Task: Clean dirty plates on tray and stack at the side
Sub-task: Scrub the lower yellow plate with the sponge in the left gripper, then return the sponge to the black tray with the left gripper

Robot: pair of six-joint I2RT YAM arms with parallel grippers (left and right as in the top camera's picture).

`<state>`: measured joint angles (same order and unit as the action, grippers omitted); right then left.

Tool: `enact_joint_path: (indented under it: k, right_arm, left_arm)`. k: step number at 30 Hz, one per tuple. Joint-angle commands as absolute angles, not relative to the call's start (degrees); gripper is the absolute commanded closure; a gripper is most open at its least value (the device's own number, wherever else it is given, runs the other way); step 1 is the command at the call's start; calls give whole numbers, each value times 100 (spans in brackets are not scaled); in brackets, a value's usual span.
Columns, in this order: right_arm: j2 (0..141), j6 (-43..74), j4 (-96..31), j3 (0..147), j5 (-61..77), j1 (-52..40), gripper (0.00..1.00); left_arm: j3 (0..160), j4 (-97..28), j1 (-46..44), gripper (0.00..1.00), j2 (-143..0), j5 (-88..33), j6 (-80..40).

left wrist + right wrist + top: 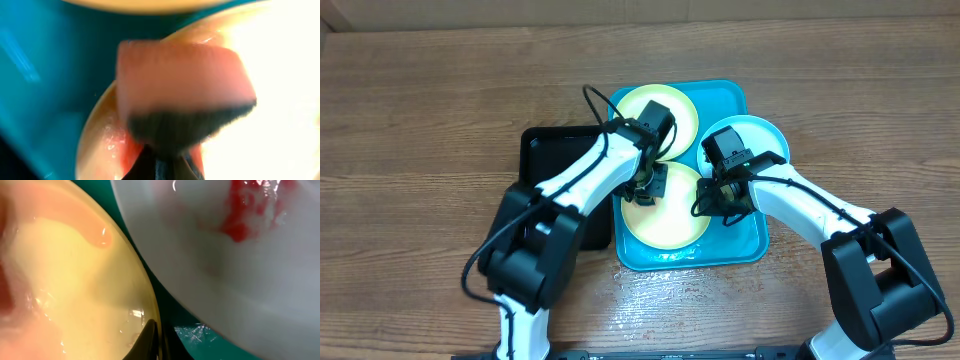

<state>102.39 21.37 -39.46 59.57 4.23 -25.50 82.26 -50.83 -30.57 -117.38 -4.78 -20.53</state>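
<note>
Wood table (420, 120), tray (732, 98) mid-tabletop: left gripper (643, 186), clamped on sponge (185, 85), should press flat across near plate (675, 230) smear; right gripper (722, 196) (closed) should steady rim.

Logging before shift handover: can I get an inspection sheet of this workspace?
Surface: wooden table, wet sheen in front of the tray.
Job's things: turquoise tray holds far yellow-green plate and near yellow-green plate; red-smeared light blue plate overhangs its right rim.
Clutter: black tray left of the turquoise one.
Grippers: left gripper holds a pink sponge on the near plate; right gripper at that plate's right edge, jaws closed.
Cables: black cable loops near the far plate.
Surroundings: nothing seen.
</note>
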Motion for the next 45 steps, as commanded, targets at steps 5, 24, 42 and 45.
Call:
enact_joint_path:
  k: [5, 24, 42, 45]
  right_arm:
    - [10265, 2106, -3988, 5927, 158, -2502, 96]
    - [10265, 2102, -4071, 5927, 3, -2502, 96]
    - [10265, 2060, -4171, 5927, -145, -2502, 96]
    - [10265, 2060, -4167, 5927, -145, -2502, 96]
  left_arm:
    - [8263, -5614, -3089, 96, -12029, -2493, -620]
    - [8318, -6346, -3068, 96, -11979, 1772, -3205]
    - [9174, -6742, -1780, 96, -9450, -423, -2569]
    - [9164, -6971, -1284, 96, -9282, -16, -2569]
